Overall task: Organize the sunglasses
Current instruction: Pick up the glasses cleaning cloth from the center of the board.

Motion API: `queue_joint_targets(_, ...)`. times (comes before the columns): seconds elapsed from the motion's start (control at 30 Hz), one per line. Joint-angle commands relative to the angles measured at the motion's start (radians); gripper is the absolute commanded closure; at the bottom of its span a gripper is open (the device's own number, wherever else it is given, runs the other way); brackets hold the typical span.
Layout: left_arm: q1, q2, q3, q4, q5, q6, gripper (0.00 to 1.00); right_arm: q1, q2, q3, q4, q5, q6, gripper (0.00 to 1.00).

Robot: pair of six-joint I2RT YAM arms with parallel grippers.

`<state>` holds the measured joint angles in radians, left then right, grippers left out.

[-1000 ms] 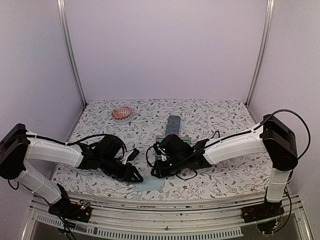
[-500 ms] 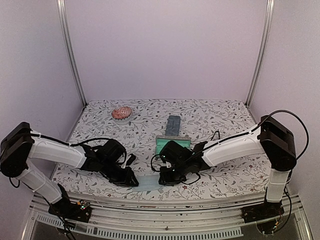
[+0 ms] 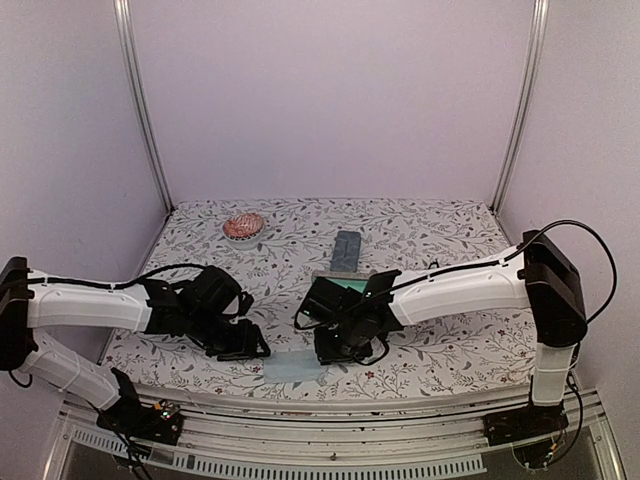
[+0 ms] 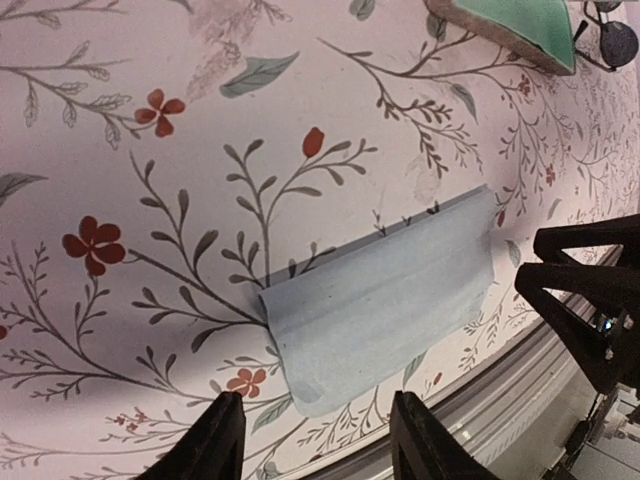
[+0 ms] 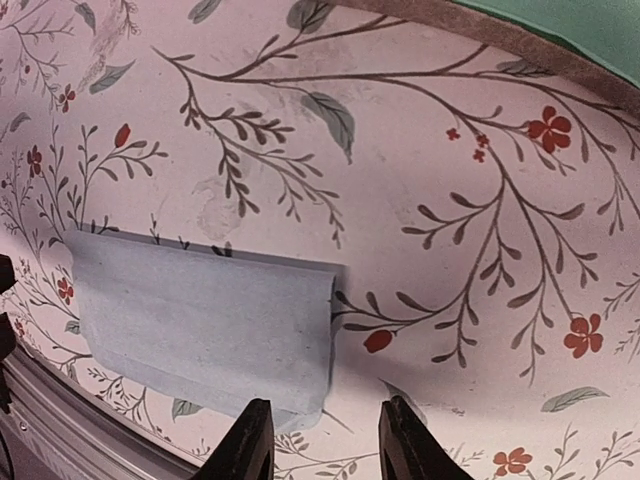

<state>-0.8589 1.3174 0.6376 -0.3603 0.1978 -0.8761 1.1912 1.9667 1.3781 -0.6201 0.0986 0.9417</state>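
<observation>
Empty and part-open: left end effector (image 4: 316, 435), right end effector (image 5: 320, 435). Either may drag the cloth (image 4: 385, 290) off the table (image 4: 60, 165).

A robot test booth: plain lilac walls (image 3: 330, 100), aluminium corner posts (image 3: 140, 110) (and a floral-print tabletop (image 3: 430, 225)).

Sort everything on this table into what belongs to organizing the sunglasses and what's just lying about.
Belongs to the job:
- sunglasses
- probably also the open green-lined case, the closed grey case and the light blue cloth

Just lying about:
- pinkish round object at the back left
</observation>
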Motion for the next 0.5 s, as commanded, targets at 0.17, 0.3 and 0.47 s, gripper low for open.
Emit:
queue_joint_targets(0.17,-0.040,0.078,-0.054,0.095,0.013,-0.097,0.55,0.021,0.121,0.084,-0.043,0.006,-0.005,0.65)
queue_joint_targets(0.3,-0.052,0.132,-0.042,0.113,0.035,-0.110,0.62,0.022,0.143,0.089,-0.040,-0.013,-0.013,0.71)
queue_joint_targets(0.47,-0.061,0.159,-0.030,0.108,0.038,-0.122,0.72,0.028,0.152,0.082,-0.027,-0.036,-0.020,0.80)
